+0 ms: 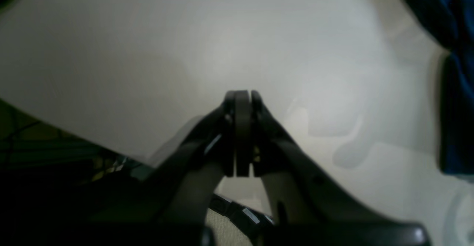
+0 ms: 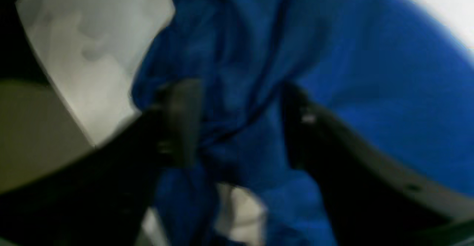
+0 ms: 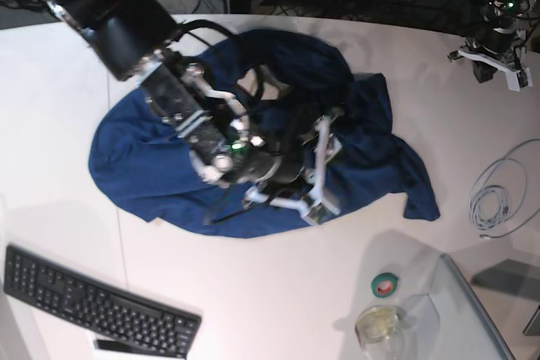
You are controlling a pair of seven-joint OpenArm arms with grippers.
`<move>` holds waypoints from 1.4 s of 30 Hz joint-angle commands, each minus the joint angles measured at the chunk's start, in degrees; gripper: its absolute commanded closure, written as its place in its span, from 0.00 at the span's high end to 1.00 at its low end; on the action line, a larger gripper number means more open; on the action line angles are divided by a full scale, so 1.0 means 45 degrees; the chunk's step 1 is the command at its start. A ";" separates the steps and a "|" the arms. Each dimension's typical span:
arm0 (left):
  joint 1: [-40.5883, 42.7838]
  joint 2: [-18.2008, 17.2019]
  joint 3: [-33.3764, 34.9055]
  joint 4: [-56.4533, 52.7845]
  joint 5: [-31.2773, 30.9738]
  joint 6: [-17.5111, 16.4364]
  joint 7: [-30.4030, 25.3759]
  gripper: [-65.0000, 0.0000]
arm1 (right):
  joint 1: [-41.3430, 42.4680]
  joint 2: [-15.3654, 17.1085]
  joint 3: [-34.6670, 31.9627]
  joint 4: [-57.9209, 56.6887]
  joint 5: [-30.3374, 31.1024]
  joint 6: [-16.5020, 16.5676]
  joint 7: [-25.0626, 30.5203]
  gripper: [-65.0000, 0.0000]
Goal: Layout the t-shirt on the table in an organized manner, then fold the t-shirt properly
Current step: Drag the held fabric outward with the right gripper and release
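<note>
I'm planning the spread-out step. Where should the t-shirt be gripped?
Probably the loose corner of the t-shirt nearest the coiled cable, approached from above on that side. It lies flat and pointed on the bare table, away from the bunched middle under the open right gripper.

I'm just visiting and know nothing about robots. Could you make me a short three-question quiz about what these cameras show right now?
1. True or false: the t-shirt lies flat and neatly spread on the table.
2. Which gripper has its jaws apart with blue cloth between them? A) the left gripper B) the right gripper
3. Name the long dark thing on the table at the near left corner of the base view.

Key
1. False: it is a crumpled heap with folds and bunched edges.
2. B. In the right wrist view the jaws stand apart around the fabric; the left gripper is shut over bare table, holding nothing.
3. The keyboard.
</note>
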 commanded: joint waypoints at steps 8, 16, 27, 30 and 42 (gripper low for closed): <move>0.0170 -0.0193 -0.0192 0.0225 -0.0107 0.0035 -0.0291 0.00 | 0.1877 0.1742 0.6699 -0.3469 -0.0049 -0.0025 0.0869 0.57; 0.0248 -0.0213 -0.0095 0.0244 -0.0107 0.0035 -0.0311 0.00 | 0.3870 0.3344 0.6191 -1.0639 -0.0049 0.0034 0.4229 0.58; 0.0268 -0.0213 -0.0134 0.0264 -0.0107 0.0035 -0.0311 0.00 | 0.3088 0.3363 0.5683 -1.1694 -0.0049 0.0053 0.4991 0.32; 0.0287 -0.0213 -0.0114 0.0264 -0.0107 0.0035 -0.0311 0.00 | 0.2932 0.3598 0.5761 -1.1655 0.0068 0.0073 0.4933 0.00; 0.0190 -0.0213 -0.0056 0.0244 -0.0107 0.0035 -0.0311 0.00 | -0.1151 0.3852 1.0625 -0.4583 0.0068 0.0073 0.3819 0.00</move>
